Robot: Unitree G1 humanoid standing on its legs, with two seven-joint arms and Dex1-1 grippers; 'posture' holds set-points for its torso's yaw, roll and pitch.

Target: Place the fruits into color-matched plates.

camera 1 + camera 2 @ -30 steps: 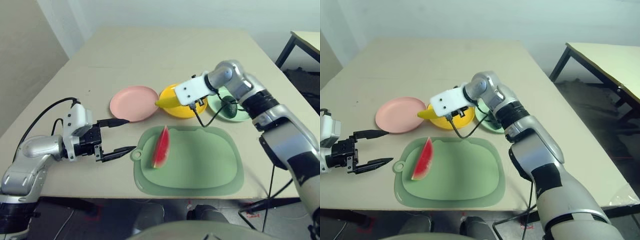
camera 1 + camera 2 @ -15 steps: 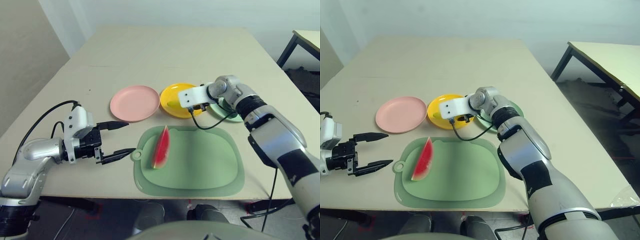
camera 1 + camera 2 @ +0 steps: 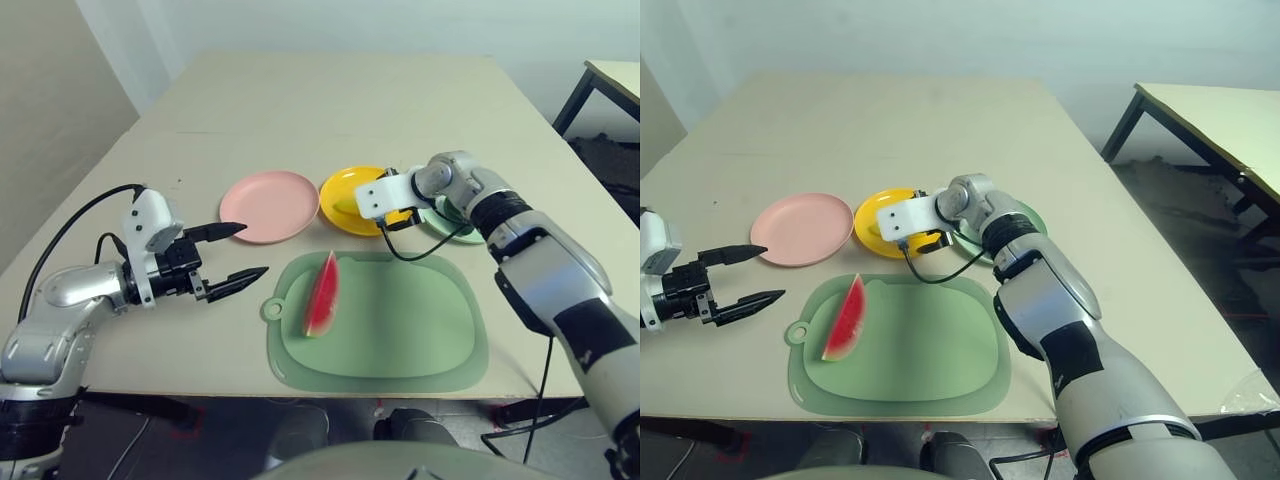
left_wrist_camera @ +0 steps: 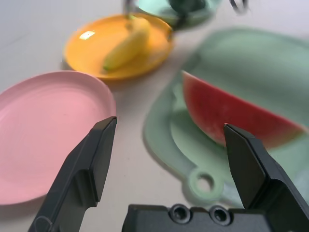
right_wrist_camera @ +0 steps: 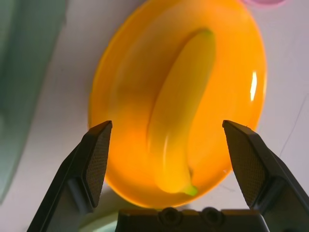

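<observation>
The yellow banana lies in the yellow plate. My right gripper hovers just above it, open, with a finger on either side and nothing held. The red watermelon wedge stands on its rind on the big green mat. Left of the yellow plate sits the pink plate, bare. The mint green plate is partly hidden behind my right arm, with a dark green avocado in it. My left gripper is open, left of the mat and below the pink plate.
A black cable loops from my right wrist over the mat's far edge. The mat's ring tab points toward my left gripper. A second table stands at the far right.
My right gripper came down to the yellow plate with the banana, opened and let it go. My left gripper moved slightly toward the pink plate, still open.
</observation>
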